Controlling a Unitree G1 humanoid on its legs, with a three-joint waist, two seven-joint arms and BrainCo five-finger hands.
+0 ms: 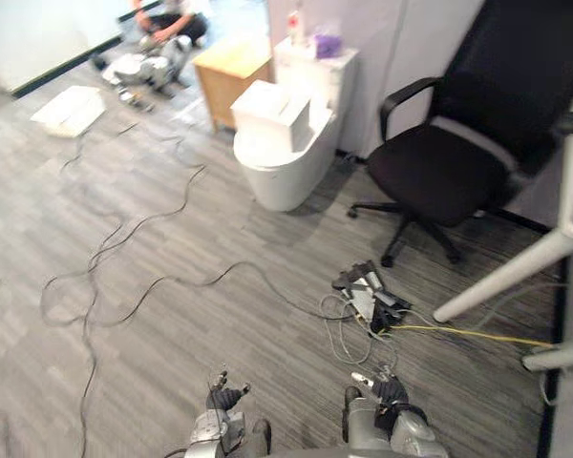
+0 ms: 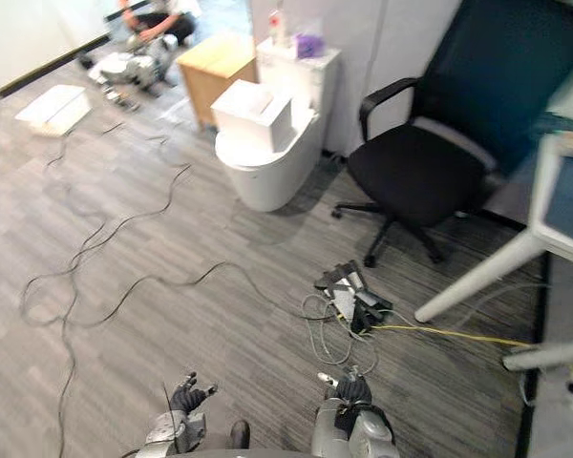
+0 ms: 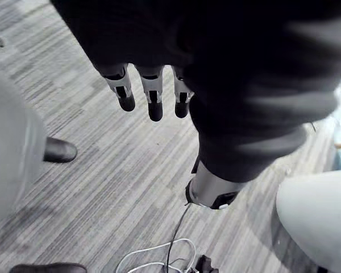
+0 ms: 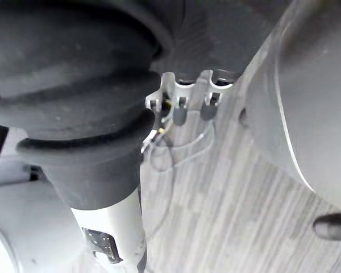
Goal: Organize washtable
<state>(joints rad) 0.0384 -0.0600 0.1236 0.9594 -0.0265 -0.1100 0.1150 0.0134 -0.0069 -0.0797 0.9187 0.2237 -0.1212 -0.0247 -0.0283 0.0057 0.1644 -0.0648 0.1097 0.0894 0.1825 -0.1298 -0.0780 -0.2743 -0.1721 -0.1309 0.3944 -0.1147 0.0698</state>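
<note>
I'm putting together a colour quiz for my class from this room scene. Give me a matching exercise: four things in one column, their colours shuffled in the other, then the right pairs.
Things
1. office chair
2. toilet
3. small cabinet
4. straight floor cable

Colours
A. light wood
B. yellow
C. black
D. white

Pairs: 1-C, 2-D, 3-A, 4-B

Black office chair (image 1: 449,162) beside white toilet (image 1: 282,157); wooden cabinet (image 1: 231,72) behind
</note>
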